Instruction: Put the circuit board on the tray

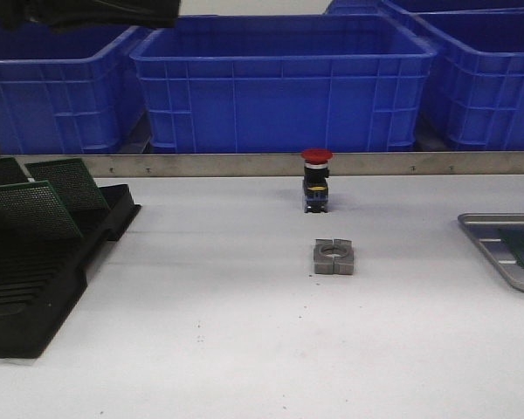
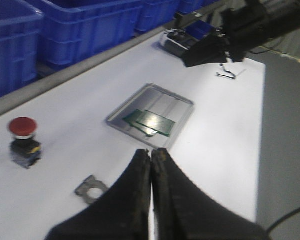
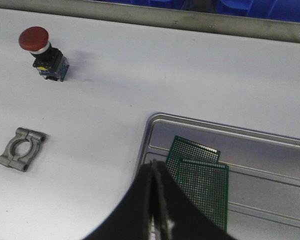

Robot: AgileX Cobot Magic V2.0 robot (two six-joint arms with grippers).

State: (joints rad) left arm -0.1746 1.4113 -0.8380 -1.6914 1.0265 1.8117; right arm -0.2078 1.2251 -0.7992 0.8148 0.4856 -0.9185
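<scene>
The grey metal tray (image 1: pixel 498 217) lies at the table's right edge. Two green perforated circuit boards (image 3: pixel 202 187) lie overlapping on its ribbed floor; they also show in the left wrist view (image 2: pixel 152 121). More identical boards (image 1: pixel 37 209) stand in the black slotted rack (image 1: pixel 35 288) at the left. My left gripper (image 2: pixel 151 151) is shut and empty, high above the table and short of the tray (image 2: pixel 165 102). My right gripper (image 3: pixel 154 164) is shut and empty, high above the table.
A red-capped push button (image 1: pixel 316 179) stands mid-table, with a grey metal clamp block (image 1: pixel 334 257) in front of it. Big blue crates (image 1: pixel 279 78) line the back behind a metal rail. The right arm (image 2: pixel 230 37) shows in the left wrist view.
</scene>
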